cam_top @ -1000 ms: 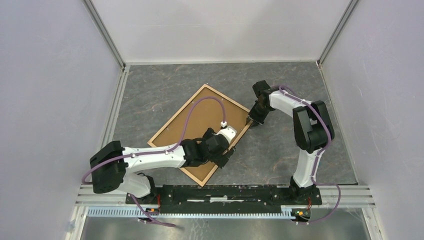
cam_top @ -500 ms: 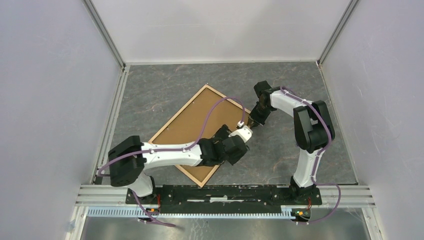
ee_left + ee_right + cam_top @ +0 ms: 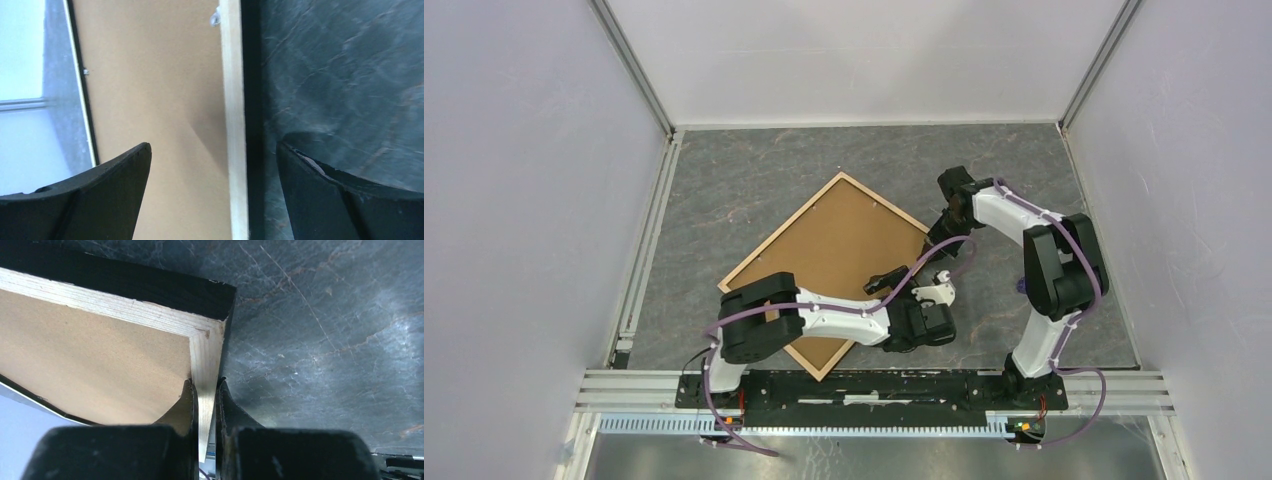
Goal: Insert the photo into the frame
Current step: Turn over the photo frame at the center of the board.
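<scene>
I see one frame [image 3: 884, 203] lying back side up near the middle of the grey marbled table [image 3: 754, 170], turned like a diamond, with one corner toward the far edge and one toward the near edge; its thin rails are light tan on top and black on the outer side. One flat brown backing board [image 3: 829, 245] fills the frame's opening. Two arms reach in; there are two grippers. The right gripper [image 3: 205, 382] is pinching the frame's rail right at its right-hand corner, one finger on the inner side by the board, the other on the black outer side; I cannot tell whether that corner is off the table. The left gripper [image 3: 212, 147] is spread wide and holds nothing; it hovers above the frame's near-right rail, one finger over the board, the other over bare table.
</scene>
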